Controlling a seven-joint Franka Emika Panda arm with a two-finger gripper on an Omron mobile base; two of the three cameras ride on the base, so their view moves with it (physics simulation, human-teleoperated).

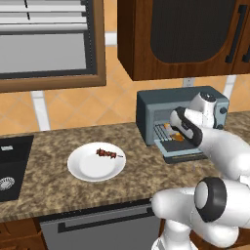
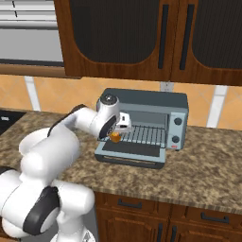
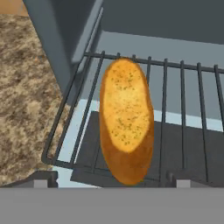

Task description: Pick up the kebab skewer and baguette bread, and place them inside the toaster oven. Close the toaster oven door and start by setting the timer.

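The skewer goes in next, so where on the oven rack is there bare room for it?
The baguette bread lies on the wire rack near its left edge. The bars to its right, toward the toaster oven's knob side, are bare. The left strip beside the wall is tight, and the open end effector hovers there.

White robot arm covers the right half of the boxy blue-grey toaster oven point(image 1: 151, 110) in left base view; its knobs still visible at the far right edge. Golden-orange baguette loaf point(image 2: 115, 137) mostly masked by the claw point(image 2: 118, 130) in right base view. Small skewer point(image 1: 108, 154): chunks too small to count, perhaps four.
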